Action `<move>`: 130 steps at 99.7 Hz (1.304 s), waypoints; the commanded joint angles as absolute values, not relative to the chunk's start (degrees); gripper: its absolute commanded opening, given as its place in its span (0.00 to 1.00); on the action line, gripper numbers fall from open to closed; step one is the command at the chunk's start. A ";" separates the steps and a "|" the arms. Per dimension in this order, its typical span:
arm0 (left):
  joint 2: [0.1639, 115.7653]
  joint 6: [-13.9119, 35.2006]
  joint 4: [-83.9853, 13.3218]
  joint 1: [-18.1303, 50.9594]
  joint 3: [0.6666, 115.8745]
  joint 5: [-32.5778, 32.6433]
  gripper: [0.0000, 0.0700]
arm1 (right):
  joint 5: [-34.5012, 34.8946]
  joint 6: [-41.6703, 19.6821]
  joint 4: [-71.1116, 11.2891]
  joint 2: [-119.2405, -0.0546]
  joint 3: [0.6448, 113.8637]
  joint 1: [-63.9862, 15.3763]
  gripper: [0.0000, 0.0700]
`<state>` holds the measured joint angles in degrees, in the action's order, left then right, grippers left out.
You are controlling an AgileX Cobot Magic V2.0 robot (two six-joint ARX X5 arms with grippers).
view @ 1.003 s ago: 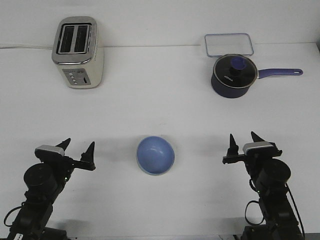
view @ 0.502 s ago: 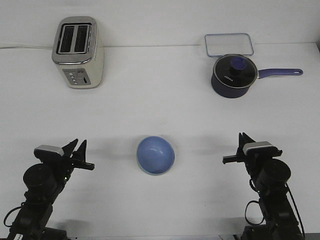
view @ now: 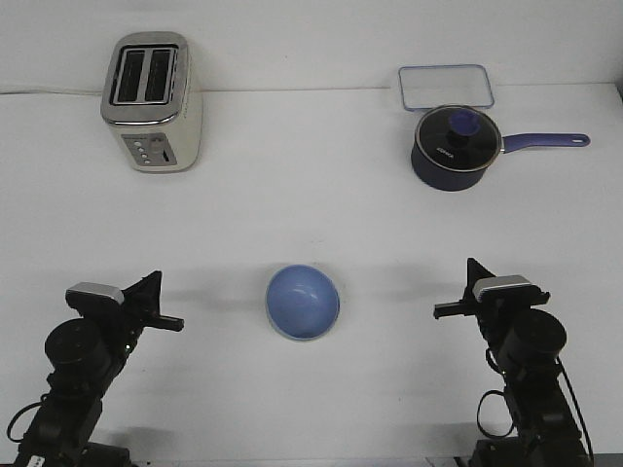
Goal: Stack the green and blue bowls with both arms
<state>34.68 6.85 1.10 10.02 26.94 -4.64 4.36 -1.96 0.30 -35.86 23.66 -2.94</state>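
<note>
**Both hands drawn shut, bowls stacked mid-surface**

Fingers on both hands have come together since a second ago, when each pair stood spread in a wide V; now the left hand [view: 151, 292] shows its two black points pressed into one, and the right hand [view: 473, 275] likewise narrows to a single tip, neither holding anything. Both arms sit low at the near edge, well apart from the bowls and on either side of them.

The blue bowl [view: 303, 301] rests upright in the middle of the white surface [view: 311, 204], between the two hands. A thin pale rim shows along its lower edge, which appears to be the green bowl [view: 288, 335] nested under it, though little of it can be seen.

At the far left stands a cream and silver toaster [view: 152, 101] with two slots. At the far right sits a dark navy saucepan [view: 451, 148] with a lid and a purple handle pointing right, and just behind it lies a clear rectangular container lid [view: 445, 87]. The surface is plain white and meets a white wall at the back
</note>
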 commanded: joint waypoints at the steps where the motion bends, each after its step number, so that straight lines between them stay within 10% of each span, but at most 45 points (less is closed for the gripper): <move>1: 34.72 6.98 1.83 10.13 27.59 -4.45 0.02 | 4.45 -2.55 0.89 -36.01 24.40 -2.98 0.00; 63: 32.08 5.91 3.16 9.89 27.35 -2.68 0.02 | 4.45 -2.55 0.89 -36.01 24.40 -2.98 0.00; 130: 0.16 5.02 10.17 2.98 2.55 -2.68 0.02 | 4.45 -2.55 0.89 -36.03 24.40 -2.98 0.00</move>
<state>0.19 5.45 9.23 3.27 2.66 -2.92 4.36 -1.96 0.30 -35.86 23.66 -2.94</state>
